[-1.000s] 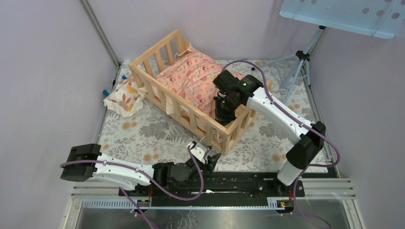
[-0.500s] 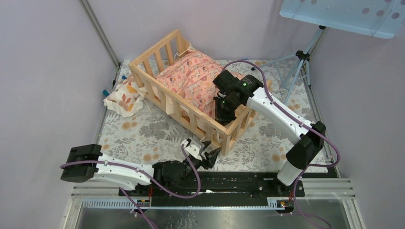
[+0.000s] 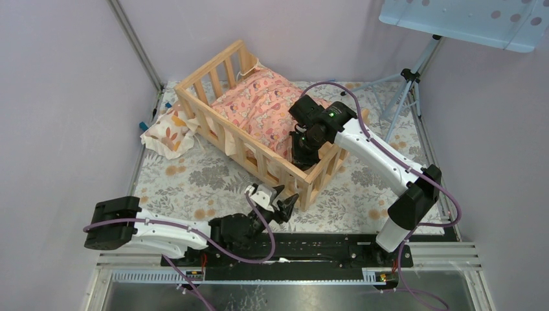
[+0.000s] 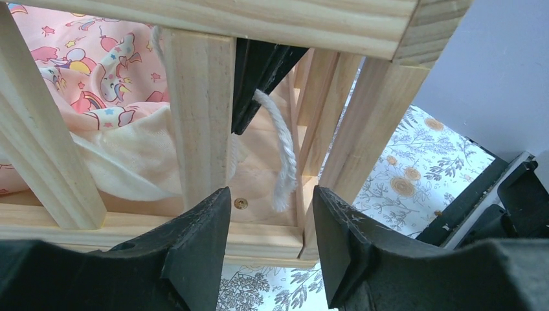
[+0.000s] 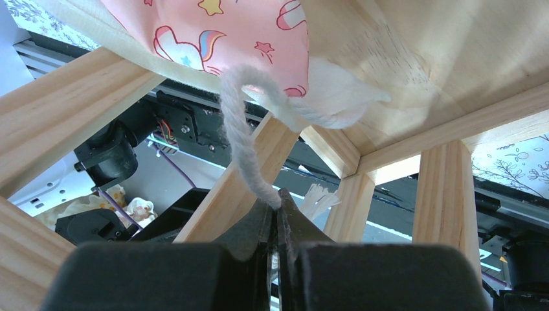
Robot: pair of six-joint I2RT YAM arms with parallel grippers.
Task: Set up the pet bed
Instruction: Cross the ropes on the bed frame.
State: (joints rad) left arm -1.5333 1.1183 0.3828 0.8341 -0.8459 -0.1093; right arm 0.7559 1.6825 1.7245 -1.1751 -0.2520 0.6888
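My left gripper (image 3: 285, 196) has edged up toward the near corner of the pet bed (image 3: 243, 133), jaws parted, grasping nothing. The bed stands angled at centre, pink cushion (image 3: 259, 97) inside. At its right end, my right gripper (image 3: 301, 155) pinches the cushion's white cord (image 5: 243, 142).

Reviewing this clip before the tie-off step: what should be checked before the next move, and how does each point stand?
1. Right gripper shut on the cord: ok.
2. Left gripper open, outside the pet bed at its corner slats: ok.
3. Cord end inside the open left gripper: not ok, it hangs behind the rail.
4. Cushion lying inside the bed: ok.
5. Cord knotted to a slat: cannot tell.
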